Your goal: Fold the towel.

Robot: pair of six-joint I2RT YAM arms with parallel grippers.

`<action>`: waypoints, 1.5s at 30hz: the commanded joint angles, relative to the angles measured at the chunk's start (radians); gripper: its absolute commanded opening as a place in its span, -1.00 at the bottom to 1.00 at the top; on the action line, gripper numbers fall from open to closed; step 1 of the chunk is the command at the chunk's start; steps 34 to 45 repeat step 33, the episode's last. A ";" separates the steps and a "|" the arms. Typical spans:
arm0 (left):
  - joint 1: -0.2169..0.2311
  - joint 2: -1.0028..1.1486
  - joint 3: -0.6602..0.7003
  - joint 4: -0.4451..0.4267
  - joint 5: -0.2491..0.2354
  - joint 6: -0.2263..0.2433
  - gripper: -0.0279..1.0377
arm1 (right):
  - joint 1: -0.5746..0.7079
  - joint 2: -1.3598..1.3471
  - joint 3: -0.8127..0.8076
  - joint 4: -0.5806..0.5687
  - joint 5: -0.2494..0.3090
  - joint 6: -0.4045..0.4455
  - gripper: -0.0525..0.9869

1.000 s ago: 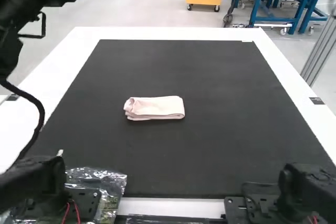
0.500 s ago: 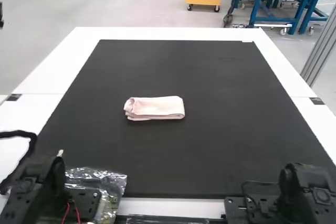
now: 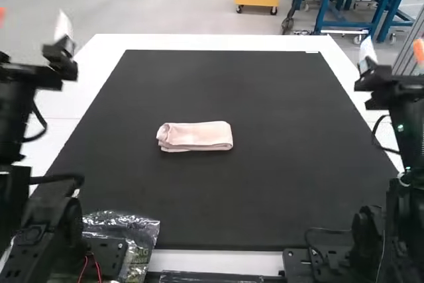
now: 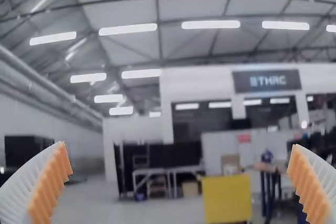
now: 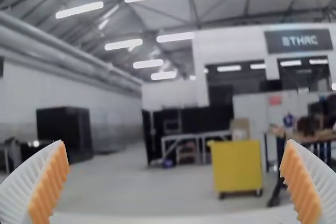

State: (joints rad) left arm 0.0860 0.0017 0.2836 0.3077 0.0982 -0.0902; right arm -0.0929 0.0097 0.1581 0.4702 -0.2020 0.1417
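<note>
Towel (image 3: 194, 136): pink, folded into a small, narrow bundle, long side running left-right. Layers visible at its left end; count unclear. Lies on the black mat (image 3: 232, 197), a little left of the middle. Neither gripper touching it.

Mat on a white table (image 3: 212, 42), pale border around it. Clear bag (image 3: 142, 226) at the near edge, next to the left arm (image 3: 16, 111).

Left arm: raised at the left side, bent, gripper (image 3: 32, 19) held up, well apart from the towel. In its wrist view, fingers wide apart with nothing between them, aimed out level over the room.

Right arm (image 3: 405, 130): near mirror of the left, standing up at the right side, gripper (image 3: 393, 50) high, tips upward in the high view, well apart from the towel. Its wrist view: fingers spread wide, nothing held, also facing the room.
</note>
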 commanded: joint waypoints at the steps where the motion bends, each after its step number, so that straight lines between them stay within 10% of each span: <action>1: 0.004 -0.002 -0.112 0.016 -0.025 0.020 0.87 | -0.002 -0.010 -0.069 0.018 -0.014 -0.063 0.87; 8: 0.009 -0.002 -0.274 -0.027 -0.064 0.046 0.87 | -0.005 -0.010 -0.163 -0.070 0.093 -0.172 0.87; 16: -0.006 -0.002 -0.285 -0.309 -0.071 0.124 0.87 | -0.007 -0.010 -0.158 -0.492 0.102 -0.284 0.87; 45: -0.006 -0.002 -0.285 -0.306 -0.071 0.121 0.87 | -0.007 -0.010 -0.158 -0.487 0.093 -0.306 0.87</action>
